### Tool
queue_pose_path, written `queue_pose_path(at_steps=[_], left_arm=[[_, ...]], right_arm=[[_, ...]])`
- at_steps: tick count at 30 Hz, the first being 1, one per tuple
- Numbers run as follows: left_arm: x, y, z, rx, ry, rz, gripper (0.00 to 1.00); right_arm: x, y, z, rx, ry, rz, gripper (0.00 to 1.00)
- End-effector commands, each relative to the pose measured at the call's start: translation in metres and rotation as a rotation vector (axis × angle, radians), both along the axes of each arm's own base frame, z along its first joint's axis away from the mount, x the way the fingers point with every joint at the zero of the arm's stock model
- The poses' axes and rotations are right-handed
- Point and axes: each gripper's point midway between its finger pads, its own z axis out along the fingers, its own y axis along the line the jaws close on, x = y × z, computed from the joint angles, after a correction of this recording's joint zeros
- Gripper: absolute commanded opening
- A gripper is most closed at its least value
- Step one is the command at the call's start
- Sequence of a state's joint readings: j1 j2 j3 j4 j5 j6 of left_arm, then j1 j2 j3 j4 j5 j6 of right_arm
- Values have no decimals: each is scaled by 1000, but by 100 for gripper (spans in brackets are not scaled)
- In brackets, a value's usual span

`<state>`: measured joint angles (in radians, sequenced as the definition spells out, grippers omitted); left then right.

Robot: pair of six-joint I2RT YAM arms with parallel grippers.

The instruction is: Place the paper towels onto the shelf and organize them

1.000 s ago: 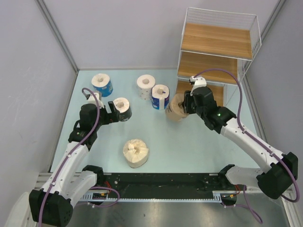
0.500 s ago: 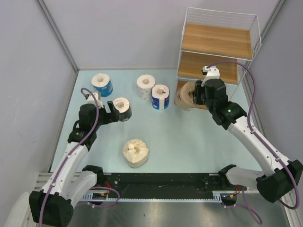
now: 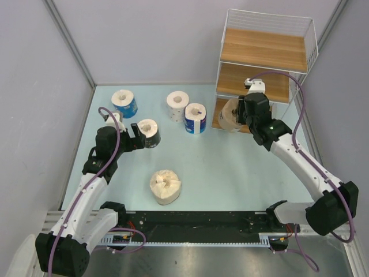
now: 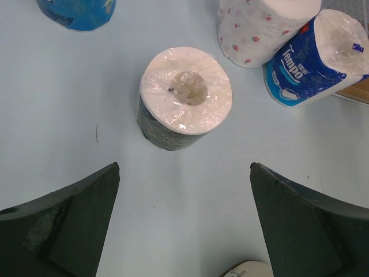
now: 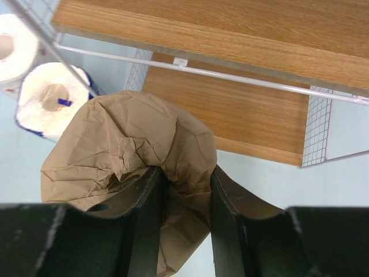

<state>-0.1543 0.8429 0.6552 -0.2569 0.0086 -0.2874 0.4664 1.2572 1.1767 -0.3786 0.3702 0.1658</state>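
Hovering beside shelf [image 3: 265,51], right fingers [image 5: 144,225] clamped on tan-brown roll [image 5: 127,144], left fingers [image 4: 63,225] spread wide near dark-wrapped roll [image 4: 184,98].

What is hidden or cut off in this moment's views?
- Top view: the lowest board of the shelf is mostly covered by the right gripper and the tan roll; whether the roll touches it is unclear.
- Left wrist view: a blue roll is cut off by the top edge.
- Right wrist view: the tan roll's near end is hidden behind the fingers.
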Motion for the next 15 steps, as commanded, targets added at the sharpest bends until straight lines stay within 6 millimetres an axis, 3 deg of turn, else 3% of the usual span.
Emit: queue_pose_path(at_steps=[1, 12, 15], left_arm=[[3, 0, 25, -21, -59, 1, 100], [3, 1, 25, -19, -62, 9, 100], [2, 1, 25, -20, -59, 7, 100]], right_arm=[[27, -3, 33, 59, -127, -90, 20], [49, -6, 7, 57, -166, -177, 14], [49, -6, 17, 99, -242, -182, 15]])
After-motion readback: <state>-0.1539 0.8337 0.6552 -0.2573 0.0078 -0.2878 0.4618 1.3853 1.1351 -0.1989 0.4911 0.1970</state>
